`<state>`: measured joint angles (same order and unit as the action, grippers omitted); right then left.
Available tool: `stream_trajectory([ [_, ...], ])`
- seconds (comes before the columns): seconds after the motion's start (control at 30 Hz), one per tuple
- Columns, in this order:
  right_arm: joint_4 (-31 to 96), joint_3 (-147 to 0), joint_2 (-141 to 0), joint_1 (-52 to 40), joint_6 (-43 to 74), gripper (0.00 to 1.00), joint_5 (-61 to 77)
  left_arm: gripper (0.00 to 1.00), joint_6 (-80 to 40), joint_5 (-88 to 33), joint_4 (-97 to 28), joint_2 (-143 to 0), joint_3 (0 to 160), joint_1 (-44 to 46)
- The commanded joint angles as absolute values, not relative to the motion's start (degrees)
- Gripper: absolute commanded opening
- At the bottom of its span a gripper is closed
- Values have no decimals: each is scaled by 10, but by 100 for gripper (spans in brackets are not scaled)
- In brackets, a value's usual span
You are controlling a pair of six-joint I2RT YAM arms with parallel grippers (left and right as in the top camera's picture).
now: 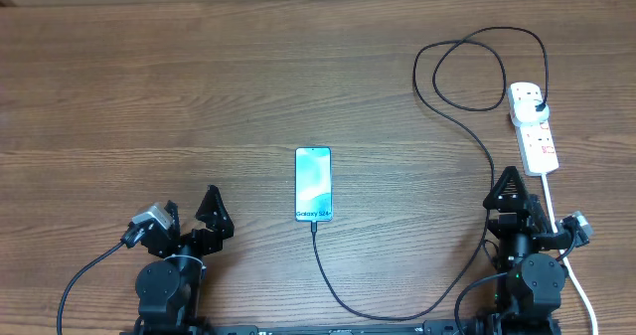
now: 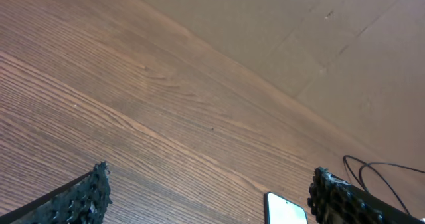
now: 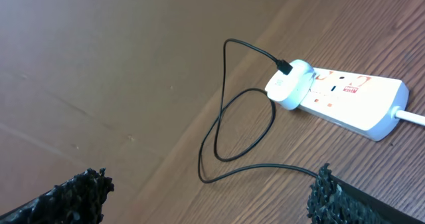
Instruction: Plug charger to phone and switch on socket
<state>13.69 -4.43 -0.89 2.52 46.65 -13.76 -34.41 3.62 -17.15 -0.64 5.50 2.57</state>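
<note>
The phone [image 1: 312, 184] lies screen up at the table's middle, its "Galaxy S24" end toward me. The charger's thin black cable [image 1: 397, 315] meets the phone's near end, curves right and loops up to a plug [image 1: 537, 104] seated in the socket, a white power strip [image 1: 537, 136], at the far right. In the right wrist view the plug is a white block [image 3: 290, 84] on the strip [image 3: 358, 101]. My left gripper [image 1: 192, 214] [image 2: 209, 191] is open and empty, left of the phone [image 2: 285, 211]. My right gripper [image 1: 527, 204] [image 3: 212, 191] is open and empty, just short of the strip.
The strip's thick white cord [image 1: 561, 236] runs down past my right arm to the table's front edge. Loops of the black cable [image 3: 229, 134] lie on the wood in front of my right gripper. A tan wall [image 2: 299, 31] stands behind the table.
</note>
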Motion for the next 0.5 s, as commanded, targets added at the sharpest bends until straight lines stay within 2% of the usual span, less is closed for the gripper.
stream_trajectory([
  [0.0, 132, -42, -1, 23, 460, 100, -141, 100, -343, 32, -170, -4, 52, 22],
  [0.23, 119, -38, -1, 23, 460, 100, -141, 100, -343, 32, -170, -4, 52, 22],
  [0.4, 29, -3, -1, 23, 460, 100, -143, 100, -343, 32, -170, -4, 52, 22],
  [0.47, 32, -4, -1, 23, 459, 100, -142, 100, -343, 32, -170, -4, 52, 22],
])
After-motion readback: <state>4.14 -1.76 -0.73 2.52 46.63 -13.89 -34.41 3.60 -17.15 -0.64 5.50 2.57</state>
